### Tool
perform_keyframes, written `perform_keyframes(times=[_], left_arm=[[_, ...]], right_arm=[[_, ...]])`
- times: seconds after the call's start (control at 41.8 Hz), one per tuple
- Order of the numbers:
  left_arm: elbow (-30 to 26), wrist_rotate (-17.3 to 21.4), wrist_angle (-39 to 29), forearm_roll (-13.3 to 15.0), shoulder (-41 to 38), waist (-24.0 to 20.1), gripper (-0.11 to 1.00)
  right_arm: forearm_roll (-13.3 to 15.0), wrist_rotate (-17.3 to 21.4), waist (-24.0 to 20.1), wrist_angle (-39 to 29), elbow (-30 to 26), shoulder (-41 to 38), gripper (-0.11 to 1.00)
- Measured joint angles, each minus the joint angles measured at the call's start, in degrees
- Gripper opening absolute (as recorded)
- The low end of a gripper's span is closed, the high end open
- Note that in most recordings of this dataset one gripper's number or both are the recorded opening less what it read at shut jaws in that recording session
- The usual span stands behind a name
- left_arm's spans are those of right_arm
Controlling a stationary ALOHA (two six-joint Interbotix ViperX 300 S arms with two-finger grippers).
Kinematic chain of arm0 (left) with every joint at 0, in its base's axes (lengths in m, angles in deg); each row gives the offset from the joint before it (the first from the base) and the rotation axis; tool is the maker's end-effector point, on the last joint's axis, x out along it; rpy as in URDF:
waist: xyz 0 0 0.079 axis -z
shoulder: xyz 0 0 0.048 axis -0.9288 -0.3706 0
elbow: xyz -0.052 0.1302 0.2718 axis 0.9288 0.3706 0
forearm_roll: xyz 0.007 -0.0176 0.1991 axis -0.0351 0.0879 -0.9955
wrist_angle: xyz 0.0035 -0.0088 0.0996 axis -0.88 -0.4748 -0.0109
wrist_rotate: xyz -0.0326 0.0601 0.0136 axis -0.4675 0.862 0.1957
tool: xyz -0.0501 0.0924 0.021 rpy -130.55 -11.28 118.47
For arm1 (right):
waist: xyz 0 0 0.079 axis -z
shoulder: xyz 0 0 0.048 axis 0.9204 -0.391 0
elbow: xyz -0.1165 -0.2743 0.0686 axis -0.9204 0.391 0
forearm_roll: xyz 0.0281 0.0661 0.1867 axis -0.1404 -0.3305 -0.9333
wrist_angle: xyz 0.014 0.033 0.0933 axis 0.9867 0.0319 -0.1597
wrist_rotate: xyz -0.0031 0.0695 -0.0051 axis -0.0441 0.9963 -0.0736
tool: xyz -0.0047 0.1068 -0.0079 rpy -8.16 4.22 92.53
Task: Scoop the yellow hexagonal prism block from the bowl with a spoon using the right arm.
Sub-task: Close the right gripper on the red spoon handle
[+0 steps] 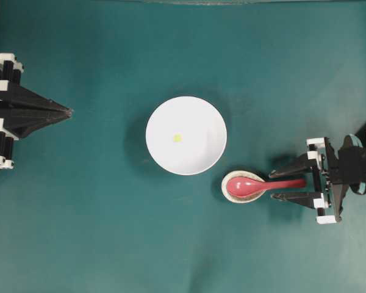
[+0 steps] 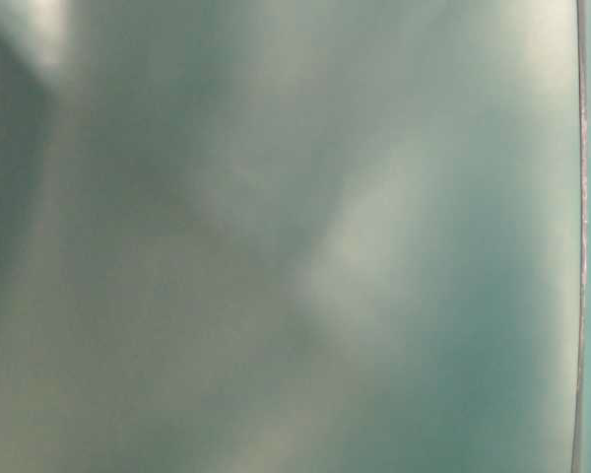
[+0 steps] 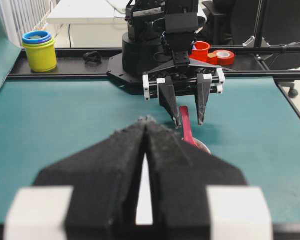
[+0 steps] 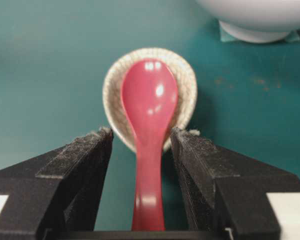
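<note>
Two tools: the right tool (image 1: 288,188) stands wide open with the spoon handle between its fingers, not yet pinched; the left tool (image 1: 67,111) is closed on nothing, parked at the left edge of the table.
Spoon: the glossy pink-red soup spoon (image 4: 149,125) lies with its scoop in the small oval cream speckled dish (image 4: 113,87), handle toward the right arm.
Block: the tiny pale yellow hexagonal prism block (image 1: 177,138) sits near the middle of the large round white bowl (image 1: 198,116).
Step in hand: I judge it is the grasp of the handle; close with the handle centred between both fingers, so the spoon does not twist.
Edges: the dish is just beside the bowl rim, so lift before swinging over.
Room: the green table (image 1: 110,232) is open around the bowl.
</note>
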Motion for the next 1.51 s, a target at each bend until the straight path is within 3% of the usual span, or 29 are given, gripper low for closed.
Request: perform_keyframes(times=[0.263, 1.316, 1.412, 1.508], left_arm=[[0.00, 0.00, -0.09, 0.00, 0.00, 0.00, 0.00], [0.00, 0.00, 0.00, 0.00, 0.00, 0.00, 0.00], [0.00, 0.00, 0.00, 0.00, 0.00, 0.00, 0.00], [0.00, 0.00, 0.00, 0.00, 0.00, 0.00, 0.00]], right_arm=[[-1.58, 0.09, 0.00, 0.00, -0.35, -2.11, 0.57], [-1.49, -3.16, -0.26, -1.67, -0.44, -2.37, 0.56], [-1.49, -3.25, -0.26, -1.67, -0.44, -2.37, 0.52], [-1.49, -3.43, -0.26, -1.76, -0.53, -2.46, 0.38]])
